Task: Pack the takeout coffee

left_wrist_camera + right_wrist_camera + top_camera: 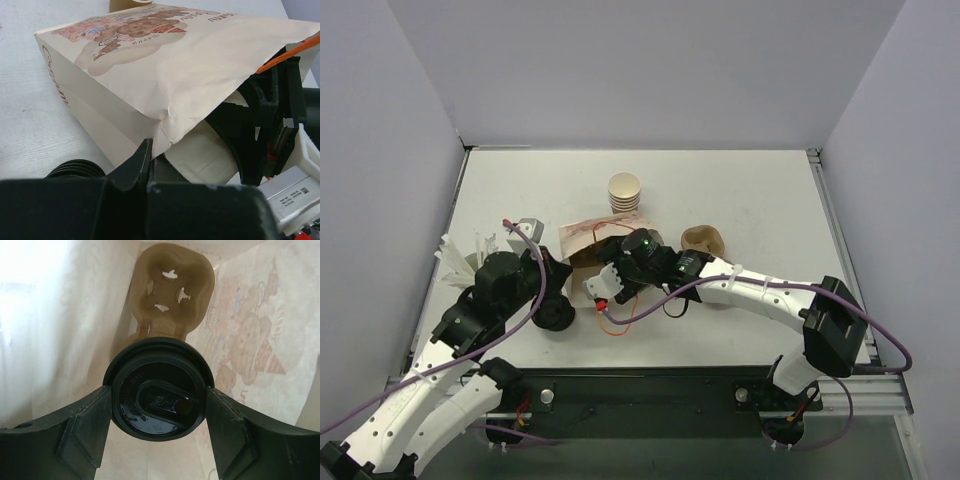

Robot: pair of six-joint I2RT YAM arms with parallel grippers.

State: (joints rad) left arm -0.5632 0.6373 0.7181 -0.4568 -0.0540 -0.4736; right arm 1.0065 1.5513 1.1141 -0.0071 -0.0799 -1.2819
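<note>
Right gripper (159, 412) clamped around coffee (150, 385) at frame centre, inside bag (200, 75) printed "Happy" with bears, carrier (172, 295) at top behind, left gripper (145, 165) pressed together at bag mouth, cup stack (624, 190) beyond.

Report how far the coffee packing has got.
Done: the takeout coffee is lidded and inside the paper bag, by the cup carrier. In hand: the left fingers pinch the bag's mouth; the right fingers clasp the coffee. Left, apparently: release it and withdraw.
</note>
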